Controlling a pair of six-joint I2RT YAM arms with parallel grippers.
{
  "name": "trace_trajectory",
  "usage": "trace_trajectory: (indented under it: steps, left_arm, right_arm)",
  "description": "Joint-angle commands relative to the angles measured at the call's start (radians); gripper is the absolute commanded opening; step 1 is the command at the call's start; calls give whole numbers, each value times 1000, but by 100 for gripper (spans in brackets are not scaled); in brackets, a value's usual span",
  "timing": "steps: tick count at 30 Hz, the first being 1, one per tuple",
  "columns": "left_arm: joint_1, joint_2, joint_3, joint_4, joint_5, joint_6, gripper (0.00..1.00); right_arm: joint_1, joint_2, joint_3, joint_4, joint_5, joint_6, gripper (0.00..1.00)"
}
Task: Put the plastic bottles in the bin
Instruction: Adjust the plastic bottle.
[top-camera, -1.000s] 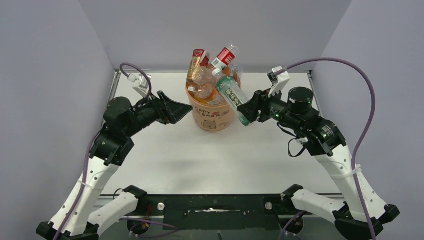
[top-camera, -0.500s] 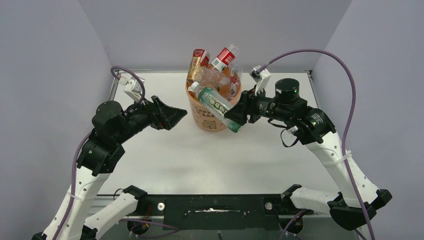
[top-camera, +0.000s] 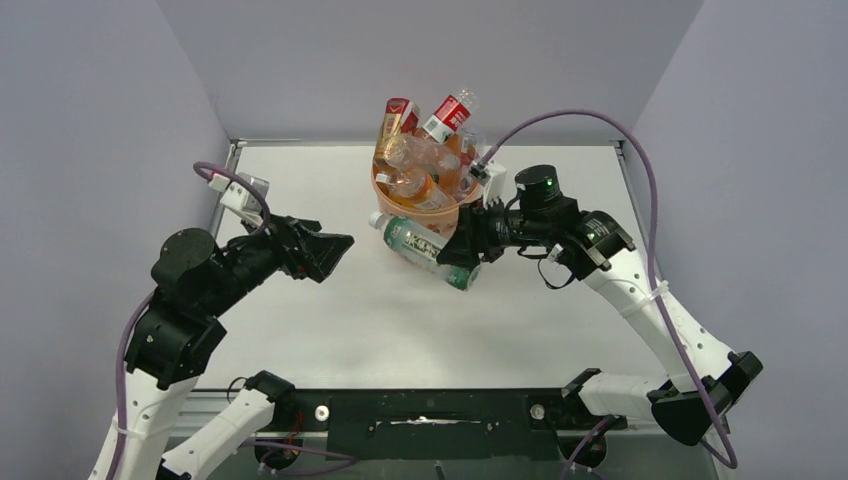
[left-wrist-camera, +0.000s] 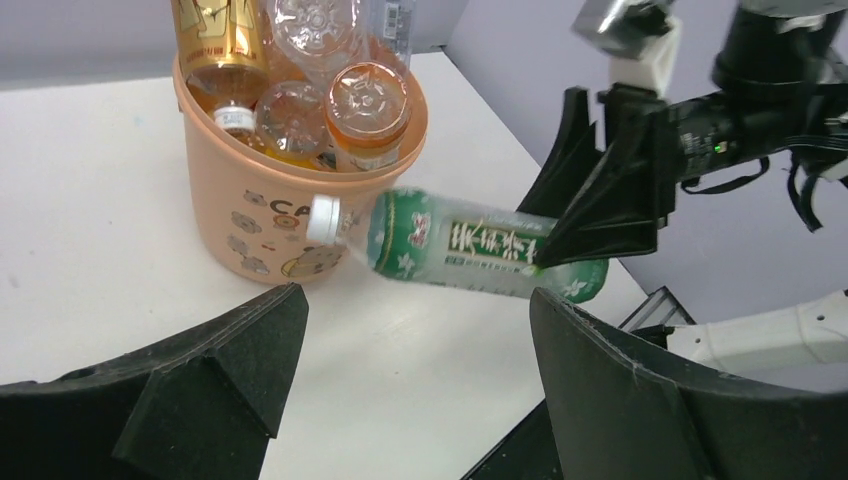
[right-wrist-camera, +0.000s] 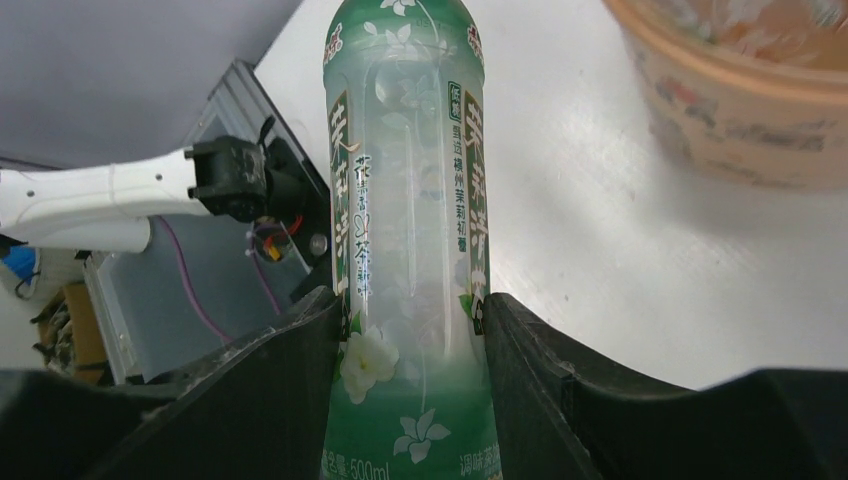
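Observation:
The pale-orange bin stands at the back middle of the table, crammed with several plastic bottles that stick up above its rim. My right gripper is shut on the base end of a green-labelled bottle. That bottle lies nearly level in the air in front of the bin's near side, white cap pointing left. In the right wrist view the bottle fills the gap between the fingers, with the bin at upper right. My left gripper is open and empty, left of the bin and bottle.
White table inside grey walls on the left, back and right. A metal rail runs along the table's near edge by the arm bases. The purple cables loop above both arms.
My right gripper has carried the green bottle down and left, from over the bin's rim to in front of the bin. My left arm has drawn back to the left, its jaws wider.

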Motion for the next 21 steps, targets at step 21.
trace_trajectory:
  steps: [21]
  left_arm:
    - [-518,198,-145,8,-59,321,83]
  right_arm:
    - [14,-145,-463,47,-356,30,49]
